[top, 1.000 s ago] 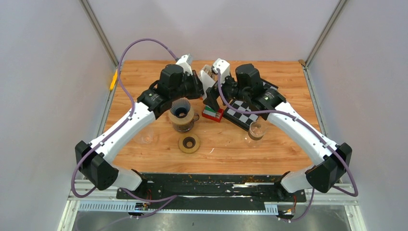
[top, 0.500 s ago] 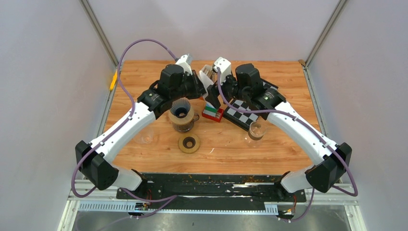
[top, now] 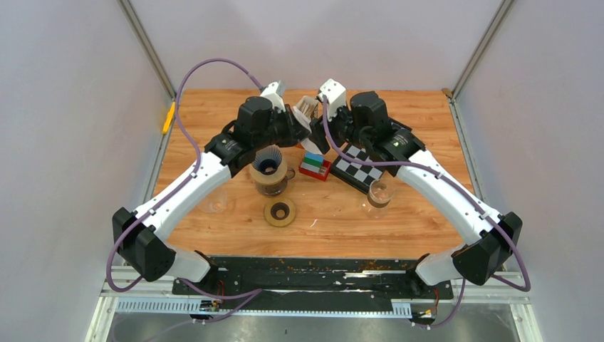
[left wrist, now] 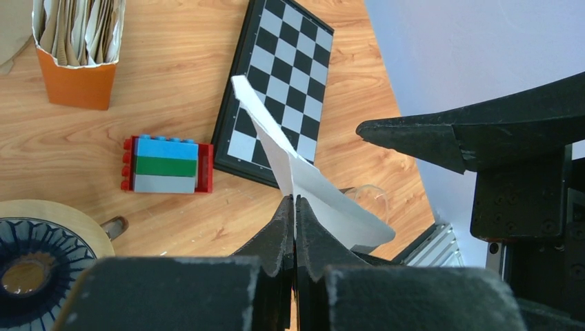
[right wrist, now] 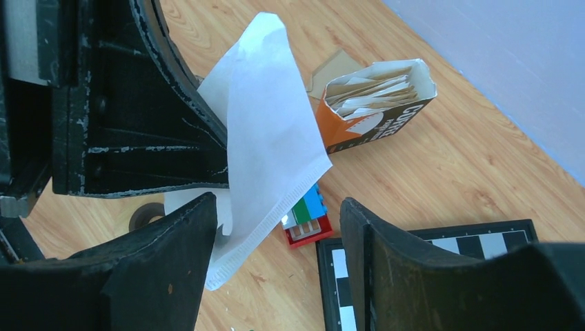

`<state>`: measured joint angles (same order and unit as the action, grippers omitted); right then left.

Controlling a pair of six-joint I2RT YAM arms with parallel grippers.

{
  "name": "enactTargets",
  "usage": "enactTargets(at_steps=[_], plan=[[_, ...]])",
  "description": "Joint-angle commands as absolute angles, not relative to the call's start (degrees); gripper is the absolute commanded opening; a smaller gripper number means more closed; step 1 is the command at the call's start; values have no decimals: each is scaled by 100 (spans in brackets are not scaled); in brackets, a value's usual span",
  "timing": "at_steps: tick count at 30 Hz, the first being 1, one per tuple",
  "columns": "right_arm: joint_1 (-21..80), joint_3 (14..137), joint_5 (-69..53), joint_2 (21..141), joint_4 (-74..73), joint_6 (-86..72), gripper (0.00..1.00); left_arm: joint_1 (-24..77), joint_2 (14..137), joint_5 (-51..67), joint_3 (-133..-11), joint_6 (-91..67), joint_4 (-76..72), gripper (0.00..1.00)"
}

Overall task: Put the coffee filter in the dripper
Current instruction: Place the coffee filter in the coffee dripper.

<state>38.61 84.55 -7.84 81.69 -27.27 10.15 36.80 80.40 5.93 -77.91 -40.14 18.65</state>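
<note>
So the coffee filter (right wrist: pixel 269 138) was up in the air over the back of the desk (top: pixel 214 107), not in the dripper (top: pixel 269 165) yet. The left claw (left wrist: pixel 294 207) had it pinched tight by one edge, jaws fully together on the paper, and the white sheet stuck up and out from the tips. The right claw (right wrist: pixel 276 207) was right up against it from the other side, jaws standing well apart, and the filter's loose lower corner hung in the gap between them. Couldn't tell if either of the right claw's fingers actually touched the paper.

The dripper sat on the desk just below and to the left of the filter, under the left arm. A little red, blue and green brick block (left wrist: pixel 165 164) lay just beside it, with a checkerboard (left wrist: pixel 276 89) next to that. An orange box (right wrist: pixel 376 103) stuffed with more filters stood further back.
</note>
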Motion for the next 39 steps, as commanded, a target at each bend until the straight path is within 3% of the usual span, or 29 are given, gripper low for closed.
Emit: enactTargets(at_steps=[1,15,22,26,33,39], plan=[[3894,8782,-463,8106,-2696,1073,64,3738,7884,637,-7728,-3876,1577,0],[3958,8966,-402,8353,-2786,940,52,3831,7903,581,-7776,-3724,1590,0],[4276,8974,425,8506,-2755,1331,46,3876,7921,453,-7820,-3668,1663,0],[4507,8966,992,8534,-2671,1620,37,3885,7903,315,-7826,-3631,1731,0],[4786,9014,1616,8613,-2590,1994,5,3885,7861,16,-7813,-3553,1880,0],[4861,8984,1941,8635,-2506,2108,0,3884,7887,-481,-7847,-3440,2144,0]])
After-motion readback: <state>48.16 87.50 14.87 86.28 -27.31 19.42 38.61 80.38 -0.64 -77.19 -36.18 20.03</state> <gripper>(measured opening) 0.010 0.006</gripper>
